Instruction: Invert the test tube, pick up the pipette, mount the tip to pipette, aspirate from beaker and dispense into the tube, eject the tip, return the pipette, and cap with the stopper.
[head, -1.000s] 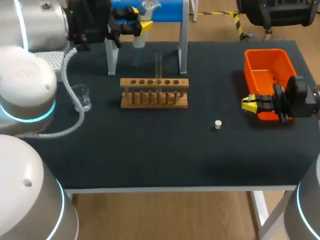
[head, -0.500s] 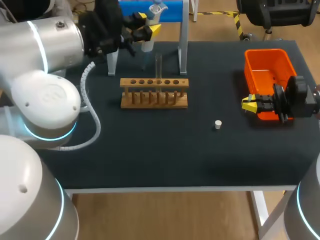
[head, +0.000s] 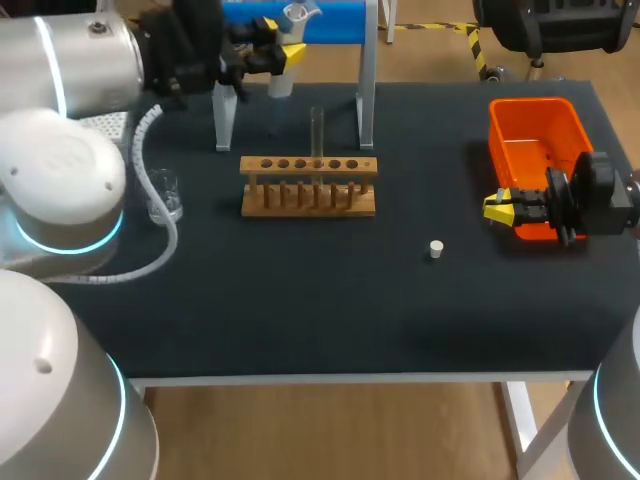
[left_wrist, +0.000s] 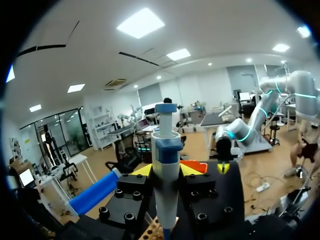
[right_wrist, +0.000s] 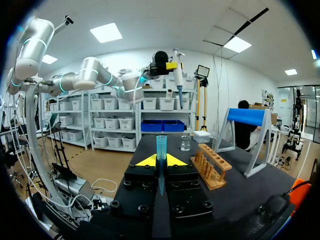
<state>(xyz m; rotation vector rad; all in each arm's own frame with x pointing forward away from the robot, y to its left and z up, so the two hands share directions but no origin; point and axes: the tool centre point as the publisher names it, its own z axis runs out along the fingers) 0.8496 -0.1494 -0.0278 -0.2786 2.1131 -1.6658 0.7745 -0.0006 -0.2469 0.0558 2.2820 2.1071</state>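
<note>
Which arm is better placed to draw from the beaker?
Left: the left claw grips the pipette, and the beaker stands on its side of the table; the right claw holds only the tip.

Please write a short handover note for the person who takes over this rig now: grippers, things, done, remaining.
Left gripper: shut on the pipette, raised behind the rack.
Right gripper: shut on the blue tip, beside the orange bin.
Test tube upright in the rack; beaker and stopper on the table.
Done: pipette picked up.
Left: mount tip, aspirate, dispense, eject, return pipette, cap.
</note>
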